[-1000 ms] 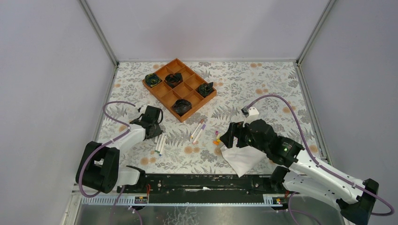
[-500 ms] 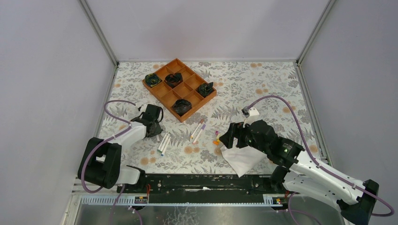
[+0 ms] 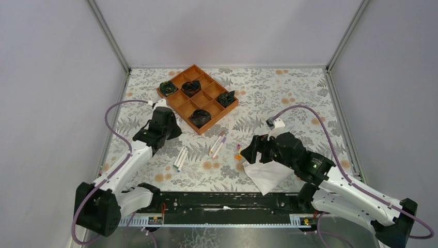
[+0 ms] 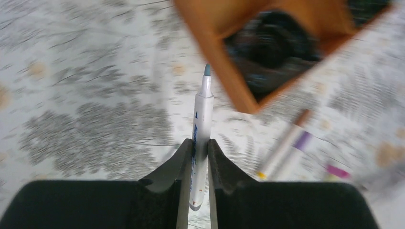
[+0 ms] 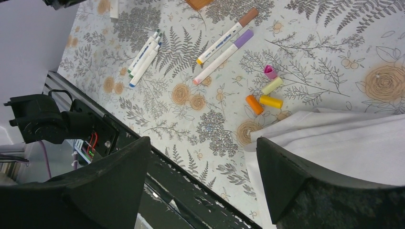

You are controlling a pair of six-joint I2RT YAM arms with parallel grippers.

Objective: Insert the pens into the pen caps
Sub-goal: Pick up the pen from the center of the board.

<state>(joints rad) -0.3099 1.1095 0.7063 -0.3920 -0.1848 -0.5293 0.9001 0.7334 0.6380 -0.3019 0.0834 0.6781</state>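
In the lower right of the top view, the right gripper (image 5: pixel 203 160) stands spread above the white cloth (image 5: pixel 344 138), holding nothing. Just beyond it lie the pen caps (image 5: pixel 271 101), pink, yellow and orange, with loose pens (image 5: pixel 224 57) past them. Farther off, at centre left, the left gripper (image 4: pixel 199 157) pinches one blue-tipped pen (image 4: pixel 203 109) near its rear end, close to the wooden tray (image 4: pixel 224 62). Recommended: hold the pinch firm, carry the tip toward the caps, and align the barrel and cap axes before pressing.
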